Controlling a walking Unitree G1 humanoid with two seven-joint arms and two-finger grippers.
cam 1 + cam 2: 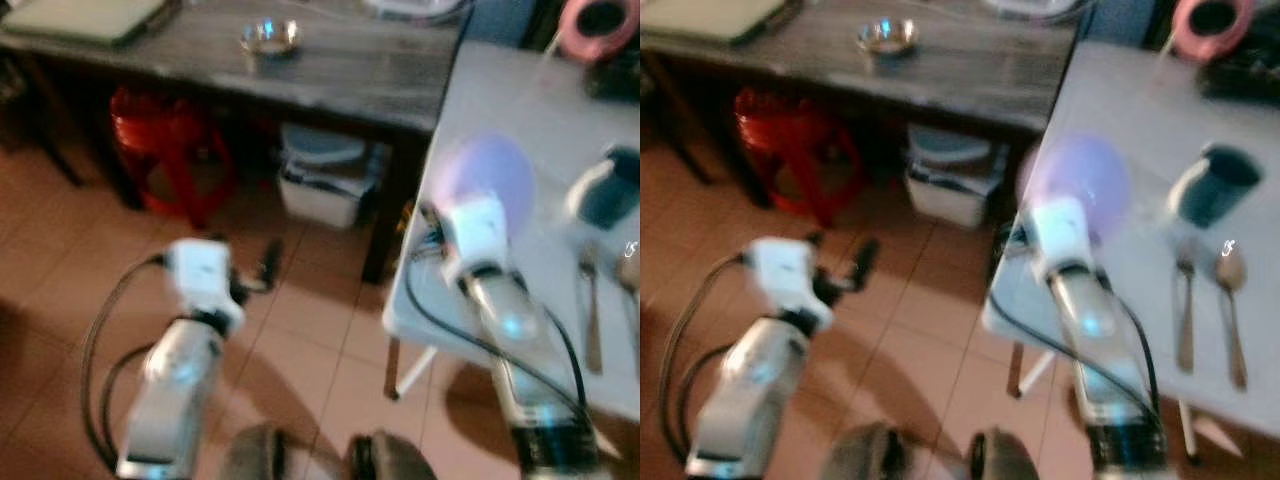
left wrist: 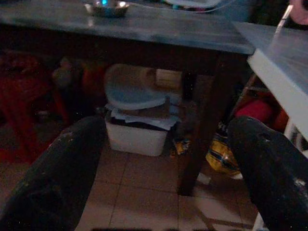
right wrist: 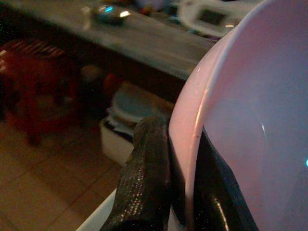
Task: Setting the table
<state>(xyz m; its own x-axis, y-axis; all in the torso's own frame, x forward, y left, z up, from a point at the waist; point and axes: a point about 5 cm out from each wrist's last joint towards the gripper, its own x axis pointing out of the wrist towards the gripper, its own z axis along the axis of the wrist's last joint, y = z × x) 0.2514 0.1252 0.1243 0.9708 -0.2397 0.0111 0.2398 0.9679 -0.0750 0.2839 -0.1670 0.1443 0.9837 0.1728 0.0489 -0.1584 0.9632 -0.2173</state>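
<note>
- We find the right end effector (image 3: 180, 192) clamped on the rim of a pale lilac bowl (image 1: 1080, 180), one black textured finger (image 3: 144, 183) on each face of the edge; the bowl is round, smooth and glossy.
- The bowl is held over the near left corner of the white surface (image 1: 1140, 110), at its edge; it does not touch.
- On that white, smooth-topped surface, to the right of the bowl, stand a dark teal cup (image 1: 1215, 185) and, nearer the robot, a metal fork (image 1: 1185, 310) and metal spoon (image 1: 1232, 300) lying side by side.
- A pink ring-shaped object (image 1: 1212, 25) sits at the far end of the surface; its nature is unclear through blur.
- The left end effector (image 2: 163, 178) hangs over the floor with its two rounded black fingers well apart, holding nothing.
- A dark wooden table (image 1: 330, 75), grain visible, abuts the white surface and carries a small shiny metal bowl (image 1: 270, 38).
- Beneath it we note a red plastic stool (image 1: 170, 150) and a white lidded bin (image 1: 320, 185).
- The floor (image 1: 300, 330) is reddish-brown tile with pale joints.
</note>
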